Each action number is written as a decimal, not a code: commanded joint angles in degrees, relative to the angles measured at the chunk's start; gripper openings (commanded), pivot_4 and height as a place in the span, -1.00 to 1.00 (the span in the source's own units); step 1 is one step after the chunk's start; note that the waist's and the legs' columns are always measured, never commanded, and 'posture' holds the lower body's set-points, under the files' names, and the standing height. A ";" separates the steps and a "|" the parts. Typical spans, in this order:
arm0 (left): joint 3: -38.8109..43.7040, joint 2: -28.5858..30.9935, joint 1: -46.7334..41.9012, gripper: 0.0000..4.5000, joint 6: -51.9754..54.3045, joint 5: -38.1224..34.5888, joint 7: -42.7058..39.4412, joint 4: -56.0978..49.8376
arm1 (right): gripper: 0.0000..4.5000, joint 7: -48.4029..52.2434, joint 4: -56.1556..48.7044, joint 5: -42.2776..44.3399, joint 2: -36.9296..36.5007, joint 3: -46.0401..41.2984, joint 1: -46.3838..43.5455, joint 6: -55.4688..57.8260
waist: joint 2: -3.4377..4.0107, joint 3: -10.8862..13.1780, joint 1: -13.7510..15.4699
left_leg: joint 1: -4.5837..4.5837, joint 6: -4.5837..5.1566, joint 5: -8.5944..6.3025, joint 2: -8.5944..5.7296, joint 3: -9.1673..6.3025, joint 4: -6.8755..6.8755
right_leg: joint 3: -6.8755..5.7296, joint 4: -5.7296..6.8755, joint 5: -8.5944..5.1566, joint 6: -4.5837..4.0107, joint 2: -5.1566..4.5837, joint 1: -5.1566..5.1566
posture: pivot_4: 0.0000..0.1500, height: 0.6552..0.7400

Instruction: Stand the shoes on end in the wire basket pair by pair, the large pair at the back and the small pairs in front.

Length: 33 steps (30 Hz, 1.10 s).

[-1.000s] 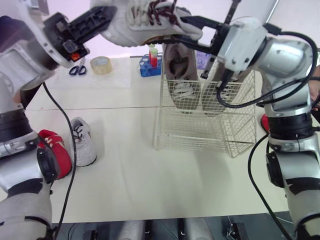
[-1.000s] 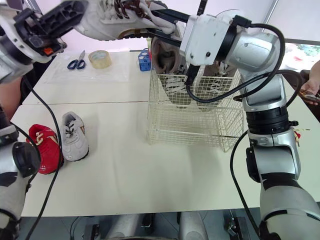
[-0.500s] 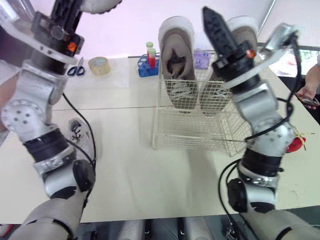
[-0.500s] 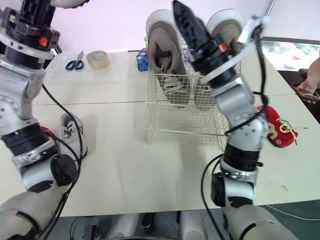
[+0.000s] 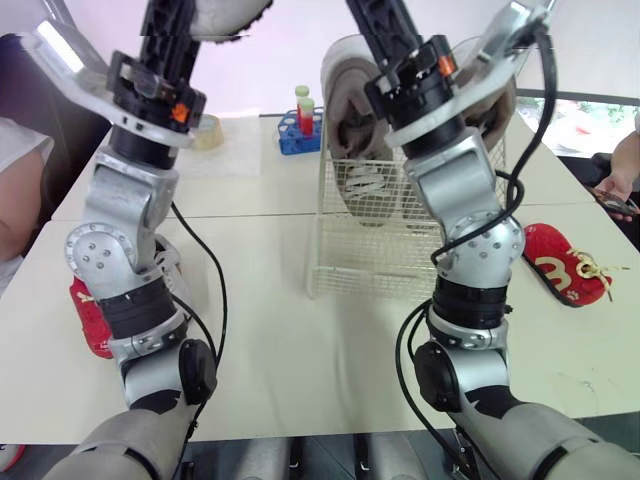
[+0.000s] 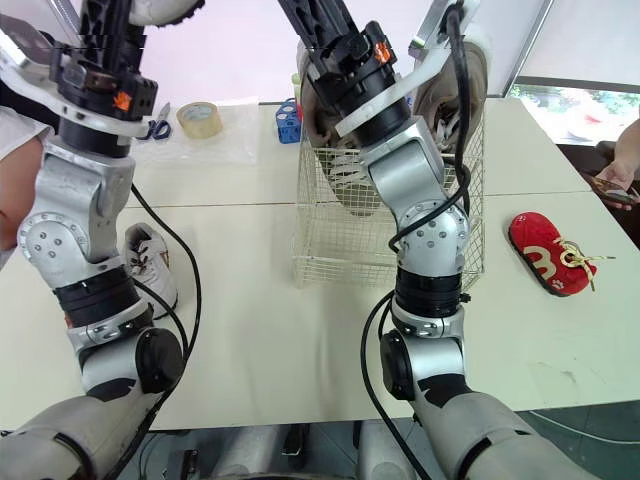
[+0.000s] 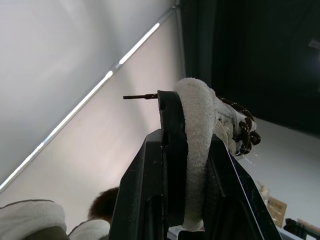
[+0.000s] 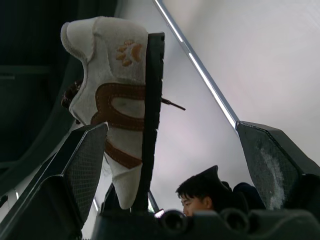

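Two large shoes [image 5: 347,95] stand in the basket [image 5: 362,272]. Your left tool [image 7: 194,145] clamps a white shoe [image 7: 198,114] up high; your right tool [image 8: 170,131] gapes wide.

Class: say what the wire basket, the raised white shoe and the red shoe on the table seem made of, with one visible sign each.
Wire basket: likely coated metal, cream; thin rods in an open grid.
White shoe: seemingly suede-like upper, matte and fuzzy, with brown trim.
Red shoe: probably soft fabric, matte, light cord laces.
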 commanded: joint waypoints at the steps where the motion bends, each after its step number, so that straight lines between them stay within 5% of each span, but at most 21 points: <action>1: -1.35 0.08 1.35 -0.89 -0.65 -1.36 0.05 -1.93 | 0.96 1.87 -0.01 -0.40 0.83 -0.07 -3.21 -1.92 | 0.00 0.00 -0.01 | 0.00 0.00 0.00 0.00 0.00 0.00 | 0.00 0.00 0.00 0.00 0.00 0.00 | 1.00 1.00; 10: -4.75 -0.76 5.52 -0.89 -0.98 -0.20 -0.01 -3.35 | 0.96 2.97 0.05 -0.38 0.33 0.21 -3.96 -1.22 | 0.00 0.00 0.02 | 0.00 0.00 -0.01 0.00 0.00 -0.01 | 0.00 -0.02 0.00 -0.02 -0.02 0.00 | 1.00 1.00; 14: -5.70 -0.74 6.21 -0.89 -1.61 0.15 -0.09 -3.84 | 0.45 2.88 -0.25 -1.34 -0.19 0.56 -3.43 -0.83 | 0.00 0.00 0.04 | 0.00 -0.01 -0.01 0.00 0.00 -0.03 | 0.00 -0.04 0.00 -0.03 -0.02 0.00 | 1.00 1.00; 20: -6.80 -0.25 6.72 -0.89 -1.77 0.88 -0.26 -4.25 | -0.77 2.56 -0.89 -1.75 -0.76 0.80 -3.00 -0.14 | 0.00 0.00 0.02 | 0.00 0.00 -0.01 0.02 0.00 -0.06 | 0.00 -0.08 -0.01 -0.04 -0.02 0.00 | 1.00 1.00; 23: -7.64 0.62 6.98 -0.89 -1.90 3.36 -0.11 -4.42 | -0.83 2.96 -1.28 -2.60 -1.98 0.81 -2.90 0.42 | 0.00 0.00 0.02 | 0.00 -0.01 -0.01 0.03 0.00 -0.06 | 0.00 -0.08 -0.02 -0.06 -0.02 0.00 | 1.00 1.00; 29: -10.79 6.54 9.87 0.41 -0.28 12.22 0.60 -6.65 | -0.83 6.36 0.12 -3.35 -11.07 -2.68 -5.66 1.90 | 0.01 0.00 0.13 | -0.03 0.00 -0.01 0.02 0.00 -0.06 | 0.00 -0.18 -0.09 -0.20 -0.03 0.02 | 1.00 1.00; 33: -14.29 14.73 13.01 0.41 1.81 21.05 -0.53 -12.26 | -0.83 13.91 3.12 -5.61 -22.20 -3.70 -9.42 4.05 | 0.05 0.03 0.04 | -0.04 0.00 -0.02 0.03 0.01 -0.14 | 0.01 -0.24 -0.12 -0.25 -0.04 -0.01 | 1.00 1.00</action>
